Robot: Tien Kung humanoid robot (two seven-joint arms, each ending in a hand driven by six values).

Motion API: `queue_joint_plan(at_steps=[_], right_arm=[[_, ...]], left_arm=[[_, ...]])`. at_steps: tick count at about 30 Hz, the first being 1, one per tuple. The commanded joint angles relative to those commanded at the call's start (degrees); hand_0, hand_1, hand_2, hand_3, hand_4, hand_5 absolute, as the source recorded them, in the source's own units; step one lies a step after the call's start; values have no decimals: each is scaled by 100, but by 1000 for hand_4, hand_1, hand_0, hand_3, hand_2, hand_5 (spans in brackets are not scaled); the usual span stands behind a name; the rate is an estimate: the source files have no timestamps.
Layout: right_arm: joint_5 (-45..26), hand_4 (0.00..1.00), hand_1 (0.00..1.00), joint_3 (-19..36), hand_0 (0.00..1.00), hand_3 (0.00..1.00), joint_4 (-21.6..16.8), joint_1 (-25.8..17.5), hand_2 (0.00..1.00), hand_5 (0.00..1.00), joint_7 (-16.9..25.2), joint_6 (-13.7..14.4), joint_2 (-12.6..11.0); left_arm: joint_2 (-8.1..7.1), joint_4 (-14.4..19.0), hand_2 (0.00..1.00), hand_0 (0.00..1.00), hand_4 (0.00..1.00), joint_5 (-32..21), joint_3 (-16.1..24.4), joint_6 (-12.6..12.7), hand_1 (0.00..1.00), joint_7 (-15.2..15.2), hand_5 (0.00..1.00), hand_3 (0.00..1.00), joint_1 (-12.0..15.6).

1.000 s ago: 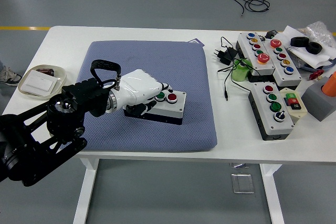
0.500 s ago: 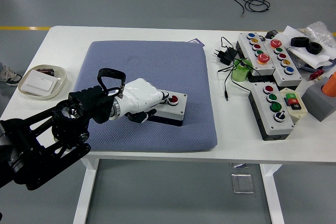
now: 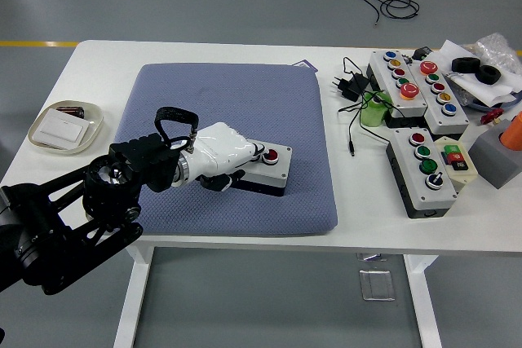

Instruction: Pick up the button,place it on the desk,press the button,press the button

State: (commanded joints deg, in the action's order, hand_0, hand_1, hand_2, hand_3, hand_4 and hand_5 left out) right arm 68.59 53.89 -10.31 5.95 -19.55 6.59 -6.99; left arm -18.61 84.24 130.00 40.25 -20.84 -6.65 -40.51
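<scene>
A small white button box (image 3: 275, 170) with a black base lies on the blue-grey mat (image 3: 228, 91) near its front middle. Its red button (image 3: 272, 153) shows; the rest of its top is hidden under my hand. My left hand (image 3: 231, 175), white with dark fingers, lies over the box's left end. A finger reaches over the box's top to the buttons; only the thumb is at the near side. The black left arm (image 3: 81, 209) comes in from the lower left. The right arm is out of view.
A beige tray (image 3: 91, 131) with a white pad stands at the left. Right of the mat are a grey button box (image 3: 431, 170), a longer double button panel (image 3: 412, 81), a black charger with cable (image 3: 351, 85), and a grey block (image 3: 497, 156).
My left hand has turned and slid right over the box, and now covers the green button that showed a second ago. The box has barely moved.
</scene>
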Motion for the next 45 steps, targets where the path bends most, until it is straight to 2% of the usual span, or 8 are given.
queue_joint_plan(at_steps=[10,14,15,20,21,25,27,45], right_arm=[[18,311,526,19,631,569,0,-11,622,237,-8,-6,2],[21,311,526,20,631,569,0,-21,622,237,-8,-7,2],[14,311,526,20,631,569,0,-25,622,237,-6,-5,2],[45,311,526,45,631,569,0,-37,622,237,-15,-11,11],[45,311,526,45,632,569,0,-40,622,236,-15,-11,12],[69,311,526,61,632,569,0,-50,622,236,-20,-14,11],[71,311,526,59,632,569,0,-62,622,234,-21,-13,8],[141,310,530,85,633,569,0,-15,623,237,-22,-29,15]], left_arm=[[-80,226,76,77,490,0,613,608,42,-90,85,901,108],[-91,114,76,77,490,0,969,1143,42,-156,85,901,227],[-83,13,369,238,869,-186,1091,1336,345,-173,834,963,274],[-69,-404,369,238,869,-1304,1548,2494,345,-82,834,963,455],[-67,-516,852,693,817,-1528,1638,2718,781,26,998,980,501],[-73,-883,852,693,817,-2496,1859,3537,781,455,998,980,628],[-99,-1122,905,832,747,-2980,2006,3588,857,714,998,913,725],[-399,-1687,898,845,709,-7284,2641,3232,871,1259,998,889,1272]])
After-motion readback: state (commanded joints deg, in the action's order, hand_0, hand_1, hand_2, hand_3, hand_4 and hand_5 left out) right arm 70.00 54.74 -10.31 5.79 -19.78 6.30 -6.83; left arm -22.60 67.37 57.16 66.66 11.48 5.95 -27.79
